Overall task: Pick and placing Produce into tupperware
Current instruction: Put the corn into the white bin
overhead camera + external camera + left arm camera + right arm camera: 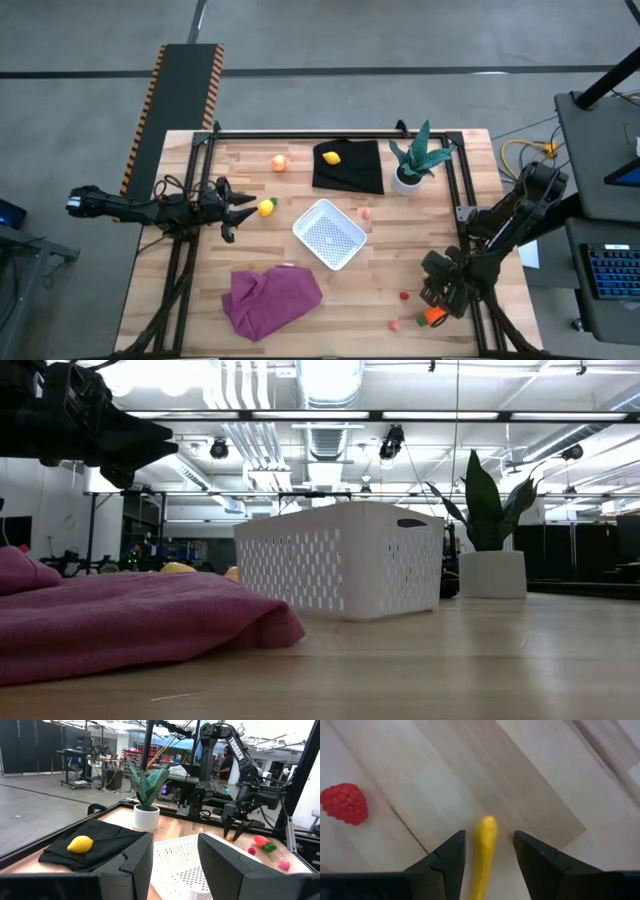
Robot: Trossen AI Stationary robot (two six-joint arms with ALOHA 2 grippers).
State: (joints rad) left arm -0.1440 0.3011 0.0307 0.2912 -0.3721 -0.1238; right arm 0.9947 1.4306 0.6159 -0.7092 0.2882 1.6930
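The white tupperware (330, 234) sits mid-table. A small pineapple (266, 207) lies just ahead of my left gripper (243, 205), which is open (175, 845) and raised above the table (120, 435). A lemon (332, 157) rests on the black cloth (352, 170). The peach ball (279, 162) lies near the far edge. My right gripper (440, 290) is open and points down near the right near corner. A long yellow piece (485, 845) lies on the table between its fingers without touching them. The carrot (435, 315) and the red (404, 295) and pink (394, 323) pieces lie close by.
A purple cloth (270, 297) is bunched near the near edge, left of centre. The green plant in its white pot (412, 165) stands at the far right. A pink piece (366, 212) lies right of the tupperware. A red raspberry (344, 802) lies beside my right gripper.
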